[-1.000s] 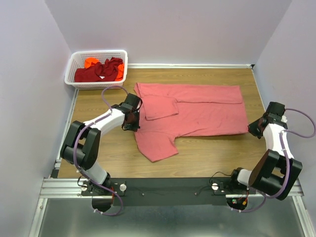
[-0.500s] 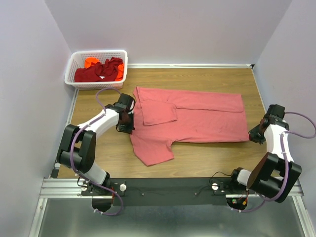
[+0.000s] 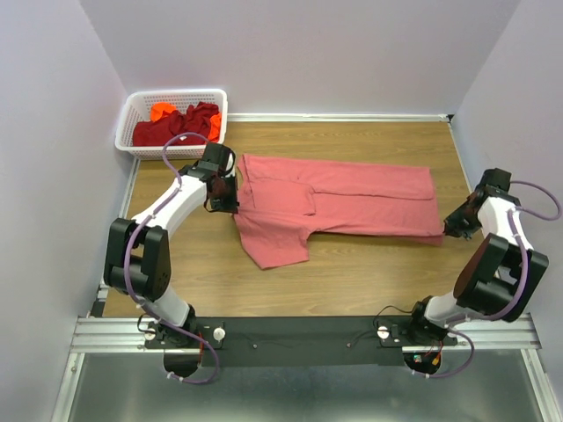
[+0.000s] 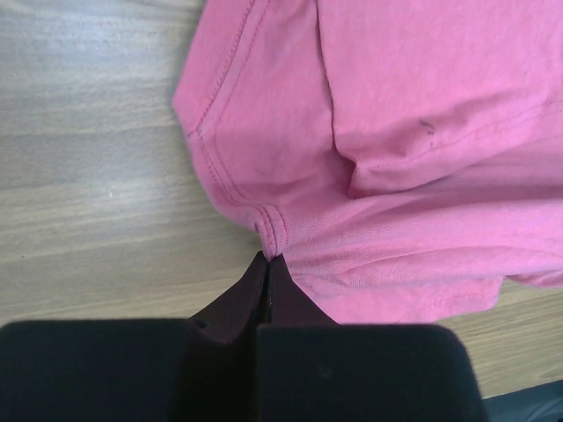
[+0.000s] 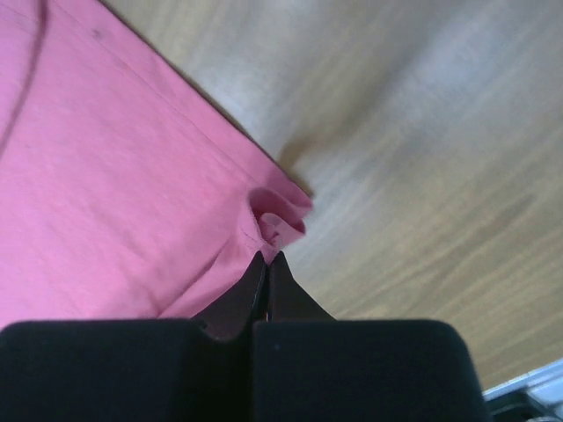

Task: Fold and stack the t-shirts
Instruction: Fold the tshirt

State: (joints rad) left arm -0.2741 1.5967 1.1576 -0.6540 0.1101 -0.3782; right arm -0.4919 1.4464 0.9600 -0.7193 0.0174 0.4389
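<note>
**Grip state.** The left pincer (image 4: 268,260) is shut together on a small pucker of cloth at the edge of the salmon-pink t-shirt (image 3: 352,207), near a stitched hem on the sleeve side. The right pincer (image 5: 266,259) is likewise clamped on a bunched corner of the same shirt's bottom hem. No gap shows between the tips of either one.

**Position of the work.** The shirt lies on the table (image 3: 369,272), drawn out lengthwise between the two pincers. Each held point sits directly at the tips. Beyond the left pincer, toward the right pincer, the far long edge appears turned in over the body, with one sleeve lying on top. The other sleeve juts out flat on the near side of the left pincer and is not folded.

**Outstanding items.** The dark red t-shirt (image 3: 171,130) and the bright orange t-shirt (image 3: 162,111) lie crumpled in the white lattice basket (image 3: 132,107), just beyond the left pincer toward the far wall.

**Assessment.** Progress is judged early. One lengthwise fold on the first shirt looks to be in place. The near side, the near sleeve and the crosswise folds are not yet done. Two shirts are untouched and no stack exists.
</note>
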